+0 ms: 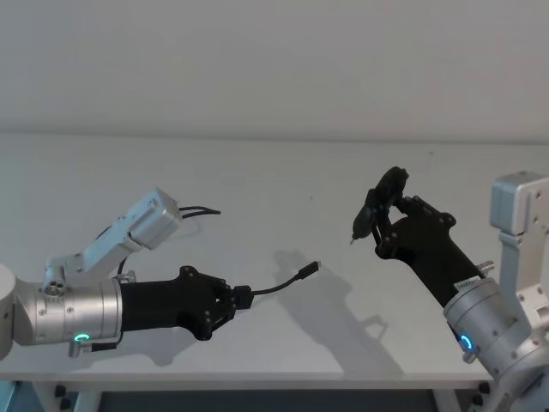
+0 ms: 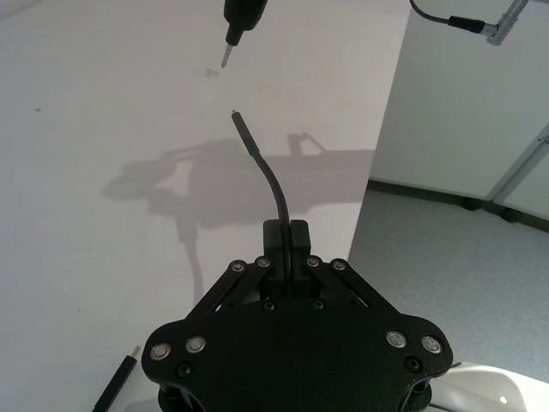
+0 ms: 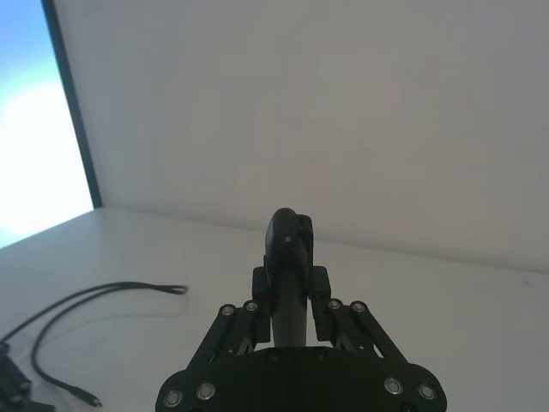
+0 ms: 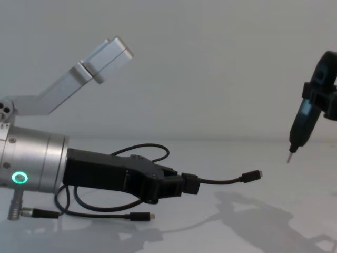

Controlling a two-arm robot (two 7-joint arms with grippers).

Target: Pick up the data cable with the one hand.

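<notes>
Chest view gives the big picture, doesn't it? White table [image 4: 274, 158] first, then the left arm's fat silver cylinder [image 4: 37, 161] with its green ring [image 4: 20, 177], low over it.

Yes, and the black left gripper [image 4: 179, 185] is pinched narrow on the data cable [image 4: 221, 181], a little back from one plug [image 4: 251, 175], which pokes forward clear of the table. The rest droops behind in loops, with the other plug [image 4: 141, 215] lying on the table below the gripper.

So the grab looks made. What's left?

The lift, I'd say. Raise it straight and slowly, so the loops peel off the table without catching the arm's own silver-plugged lead [image 4: 31, 213]. A firm pinch matters, because a thin cord could slide through.

And the right gripper [image 1: 393, 210]?

Raised off to the side, closed round a dark pointed tool [image 1: 364, 221], idle. I'd steer the free plug away from that tip.

Does the head view add anything?

It shows the gap between plug and tool from above, but there the arm covers the loops, and just two strands peek out behind it. The left wrist view shows best how the fingers [image 2: 302, 236] meet on the cord.
</notes>
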